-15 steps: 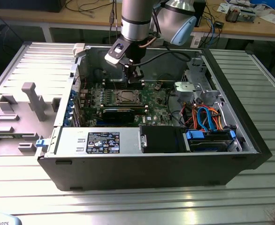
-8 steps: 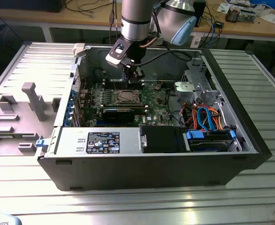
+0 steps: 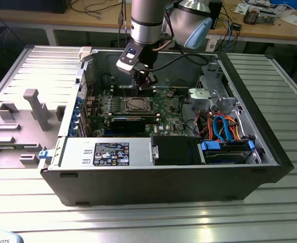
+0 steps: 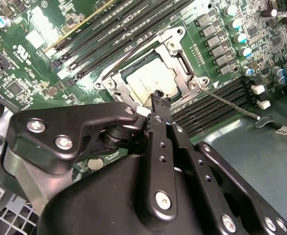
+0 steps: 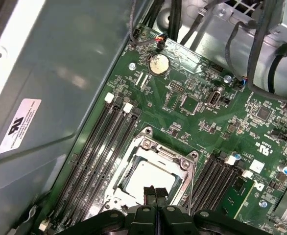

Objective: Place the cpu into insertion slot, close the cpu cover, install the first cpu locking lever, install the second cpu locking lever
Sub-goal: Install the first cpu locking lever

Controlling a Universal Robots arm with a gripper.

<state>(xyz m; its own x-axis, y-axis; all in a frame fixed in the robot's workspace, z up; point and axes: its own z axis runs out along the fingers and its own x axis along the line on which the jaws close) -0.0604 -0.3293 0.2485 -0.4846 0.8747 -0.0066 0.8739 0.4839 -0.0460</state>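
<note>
Black jaws of the gripper (image 5: 155,193), pressed together with nothing between them, hover just over the cpu (image 5: 144,175). It lies flat in the slot (image 3: 137,105), framed by the cover (image 5: 155,147), which looks lowered. Likely light, stiff and fragile, it is best held by its edges. The second wrist view adds a thin lever (image 4: 231,104) sticking out free beside the slot, probably springy. The exterior view adds the whole open case (image 3: 163,185) on the bench (image 3: 138,223).
</note>
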